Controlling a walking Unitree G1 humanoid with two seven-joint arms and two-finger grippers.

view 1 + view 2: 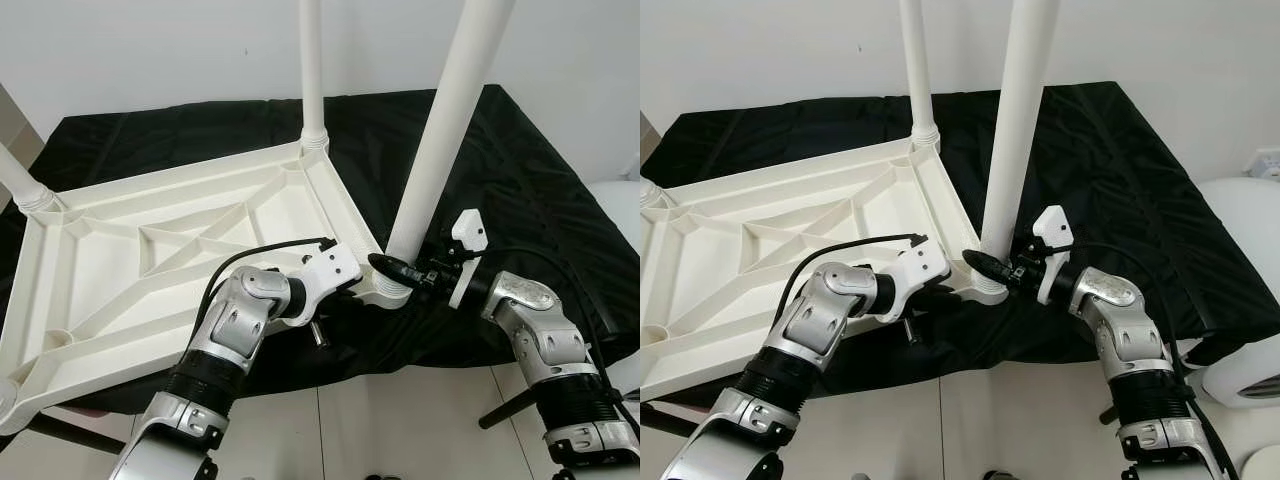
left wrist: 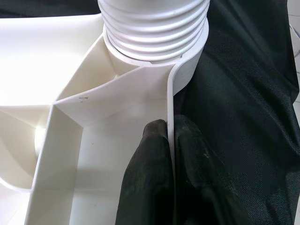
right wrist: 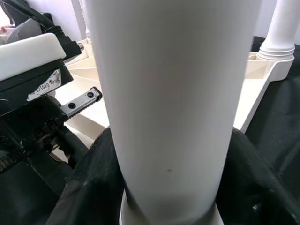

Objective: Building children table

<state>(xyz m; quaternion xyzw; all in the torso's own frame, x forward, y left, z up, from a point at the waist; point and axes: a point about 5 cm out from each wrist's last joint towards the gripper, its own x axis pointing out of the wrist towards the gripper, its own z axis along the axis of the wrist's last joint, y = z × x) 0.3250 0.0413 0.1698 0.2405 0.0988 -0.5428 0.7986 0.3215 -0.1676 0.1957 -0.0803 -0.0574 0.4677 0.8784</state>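
A white plastic table top (image 1: 150,250) lies upside down on a black cloth. A thick white leg (image 1: 445,140) stands upright in the near right corner socket, its ribbed collar (image 2: 154,28) seated in the corner. My right gripper (image 1: 398,270) is shut on this leg just above the socket, with a black finger (image 3: 89,187) on either side of the tube. My left gripper (image 2: 171,124) is shut on the table's thin rim wall (image 2: 169,98) beside that same corner. One finger (image 2: 145,178) is inside the rim and the other is outside.
A thinner white leg (image 1: 312,70) stands in the far corner and another leg (image 1: 20,180) at the far left corner. The black cloth (image 1: 520,170) covers the platform up to its front edge. Pale floor tiles (image 1: 400,420) lie below. A white rounded object (image 1: 1250,230) sits at the right.
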